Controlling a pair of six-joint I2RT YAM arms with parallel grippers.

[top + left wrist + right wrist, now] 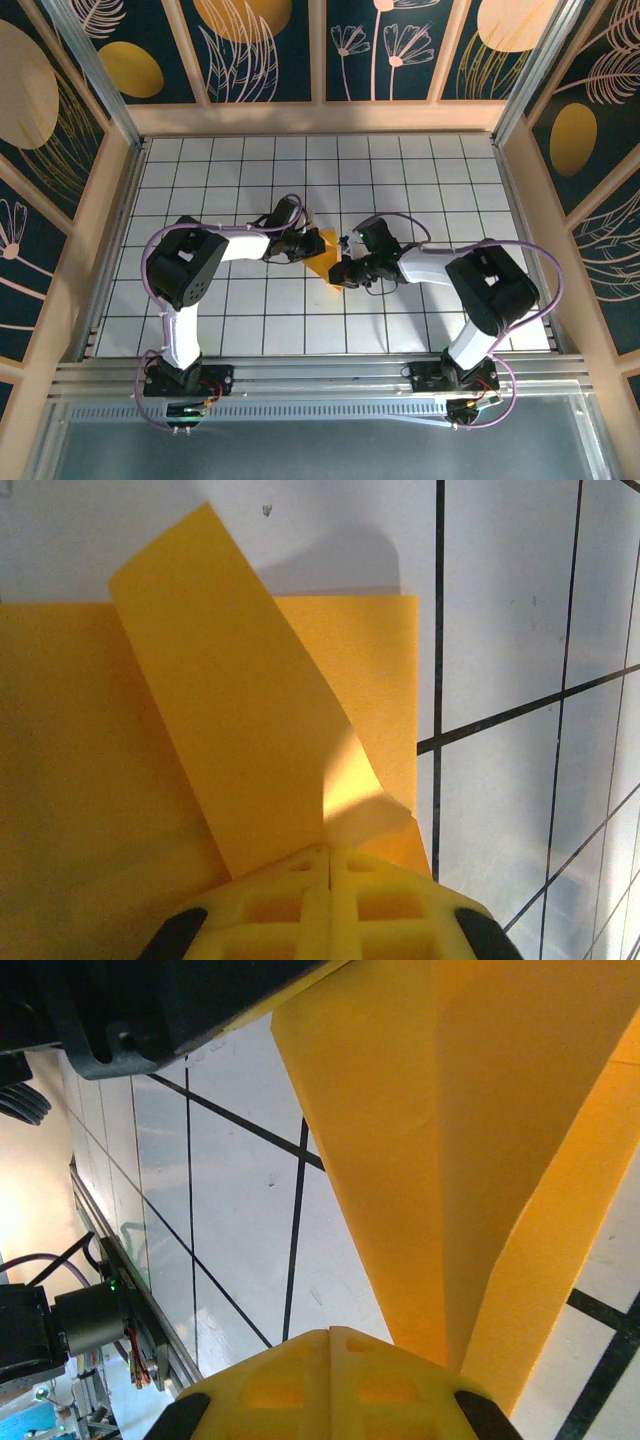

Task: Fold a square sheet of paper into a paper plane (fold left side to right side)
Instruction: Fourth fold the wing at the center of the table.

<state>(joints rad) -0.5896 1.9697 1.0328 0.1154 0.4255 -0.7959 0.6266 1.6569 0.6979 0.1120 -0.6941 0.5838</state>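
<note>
The orange-yellow sheet of paper (322, 253) lies partly folded on the white tiled floor between my two grippers. My left gripper (307, 243) is at its far left edge. In the left wrist view the jaws (330, 852) are shut on a long flap of the paper (230, 700), which curls up and over the flat part. My right gripper (344, 272) is at the paper's near right end. In the right wrist view its jaws (330, 1332) are shut, and the creased paper (450, 1140) runs down behind the right finger, not visibly into the seam.
The white grid-tiled floor (420, 170) is boxed in by wooden-framed patterned walls (60, 120) at the back and both sides. A metal rail (320, 375) carrying both arm bases runs along the near edge. The left arm's dark wrist (150, 1010) hangs close over the paper.
</note>
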